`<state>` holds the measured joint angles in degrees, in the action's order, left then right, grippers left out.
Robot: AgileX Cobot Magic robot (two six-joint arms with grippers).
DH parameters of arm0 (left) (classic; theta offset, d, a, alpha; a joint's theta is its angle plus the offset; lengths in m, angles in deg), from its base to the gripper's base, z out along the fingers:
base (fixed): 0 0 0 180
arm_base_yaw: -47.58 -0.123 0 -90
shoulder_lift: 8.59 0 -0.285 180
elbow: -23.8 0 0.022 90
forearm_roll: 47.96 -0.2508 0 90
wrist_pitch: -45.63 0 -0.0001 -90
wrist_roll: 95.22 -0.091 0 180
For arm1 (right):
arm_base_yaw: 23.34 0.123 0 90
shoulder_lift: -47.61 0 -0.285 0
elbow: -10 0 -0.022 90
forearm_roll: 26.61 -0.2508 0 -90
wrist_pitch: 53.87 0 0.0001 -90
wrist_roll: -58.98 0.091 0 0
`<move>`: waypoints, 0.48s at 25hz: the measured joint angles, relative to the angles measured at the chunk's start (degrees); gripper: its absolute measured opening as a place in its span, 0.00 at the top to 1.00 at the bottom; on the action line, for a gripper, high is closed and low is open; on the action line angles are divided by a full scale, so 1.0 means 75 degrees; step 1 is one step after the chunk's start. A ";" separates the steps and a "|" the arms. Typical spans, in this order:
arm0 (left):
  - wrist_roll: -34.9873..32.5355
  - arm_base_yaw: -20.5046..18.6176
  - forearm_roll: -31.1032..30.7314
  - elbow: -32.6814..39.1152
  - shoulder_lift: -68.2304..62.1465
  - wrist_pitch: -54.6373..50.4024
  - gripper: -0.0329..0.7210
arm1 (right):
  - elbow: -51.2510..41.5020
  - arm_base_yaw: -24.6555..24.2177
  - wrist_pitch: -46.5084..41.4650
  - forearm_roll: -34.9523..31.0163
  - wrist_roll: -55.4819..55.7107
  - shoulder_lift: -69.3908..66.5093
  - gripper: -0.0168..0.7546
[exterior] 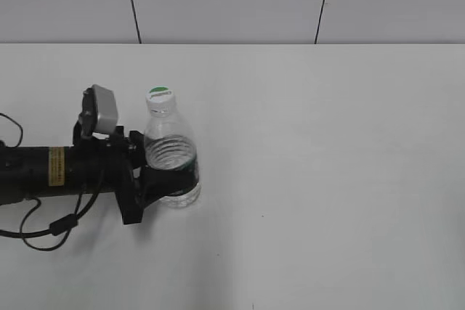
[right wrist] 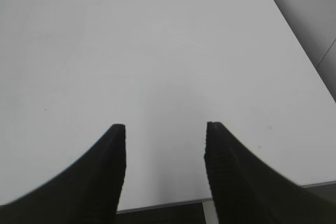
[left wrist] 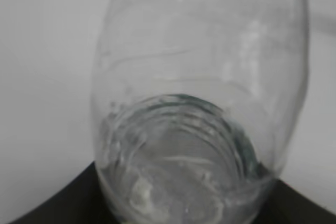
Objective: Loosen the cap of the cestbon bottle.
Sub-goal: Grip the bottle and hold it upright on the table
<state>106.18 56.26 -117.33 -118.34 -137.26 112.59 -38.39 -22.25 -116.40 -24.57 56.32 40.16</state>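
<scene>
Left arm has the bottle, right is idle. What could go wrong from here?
1. The left gripper clamps the cestbon bottle low on its thin ribbed body; squeezing may buckle it, or it may spin when the cap is twisted.
2. The right gripper is open over bare table, bottle out of its view; its approach could knock the bottle.

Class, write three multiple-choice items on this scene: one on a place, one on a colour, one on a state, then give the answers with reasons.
1. Where on the table does the cestbon bottle stand?
A. left part
B. right part
C. far edge

2. What colours show on top of the cap?
A. red and white
B. green and white
C. all blue

3. How is the right tool?
A. shut on the cap
B. shut, empty
C. open, empty

Answers: 1 A, the exterior view shows it left of centre, in the left tool. 2 B, the cap's top shows both. 3 C, only bare table lies between its fingers.
</scene>
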 joint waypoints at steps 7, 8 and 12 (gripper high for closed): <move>0.0294 0.1189 0.0068 -0.0813 -0.0006 -0.0170 0.45 | 0.0000 0.0000 0.0000 0.0000 0.0000 0.0000 0.48; 0.0300 0.1309 0.0068 -0.0914 -0.0006 -0.0292 0.45 | 0.0000 0.0000 0.0000 0.0000 0.0000 0.0000 0.48; 0.0309 0.1509 0.0103 -0.1271 -0.0145 -0.0576 0.45 | 0.0000 0.0000 0.0000 0.0000 0.0000 0.0000 0.48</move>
<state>108.49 67.58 -116.56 -127.88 -138.34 108.27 -38.39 -22.25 -116.40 -24.57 56.32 40.16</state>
